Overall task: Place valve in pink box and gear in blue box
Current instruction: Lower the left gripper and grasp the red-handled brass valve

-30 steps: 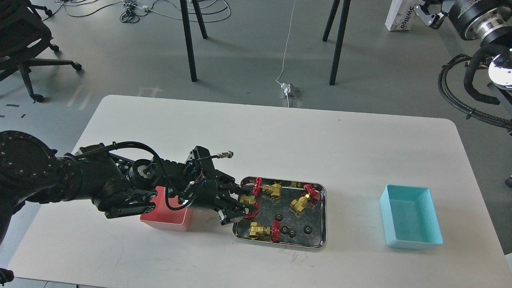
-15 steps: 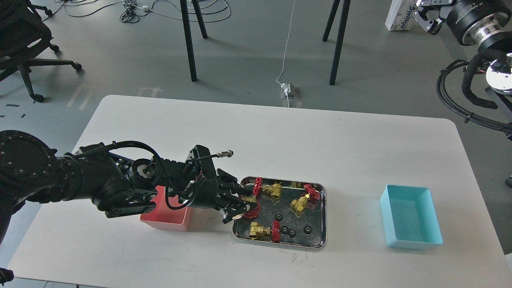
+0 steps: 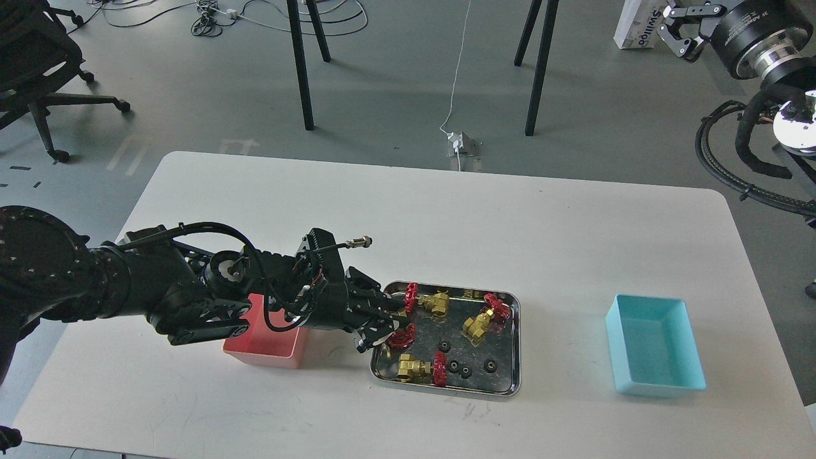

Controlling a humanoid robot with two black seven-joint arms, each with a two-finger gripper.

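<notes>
My left gripper (image 3: 387, 326) reaches into the left end of a steel tray (image 3: 446, 390) and is shut on a brass valve; its red handwheel (image 3: 401, 336) shows just past the fingers, the body mostly hidden. Three other valves lie in the tray: one at the back (image 3: 435, 301), one at the middle right (image 3: 479, 323), one at the front (image 3: 414, 368). Several tiny black gears (image 3: 454, 366) lie along the tray's front. The pink box (image 3: 264, 349) sits left of the tray, partly under my left arm. The blue box (image 3: 655, 344) stands empty at the right. My right gripper (image 3: 677, 29) hangs open off the table at the top right.
The tray sits at the front centre of the white table (image 3: 446, 210). Beyond the table are black stand legs (image 3: 299, 64), floor cables and a power strip (image 3: 459, 143). An office chair (image 3: 38, 70) stands at the far left.
My left gripper's fingers have closed in on the valve at the tray's left end, hiding its brass body. The right arm has shifted slightly at the top right.
</notes>
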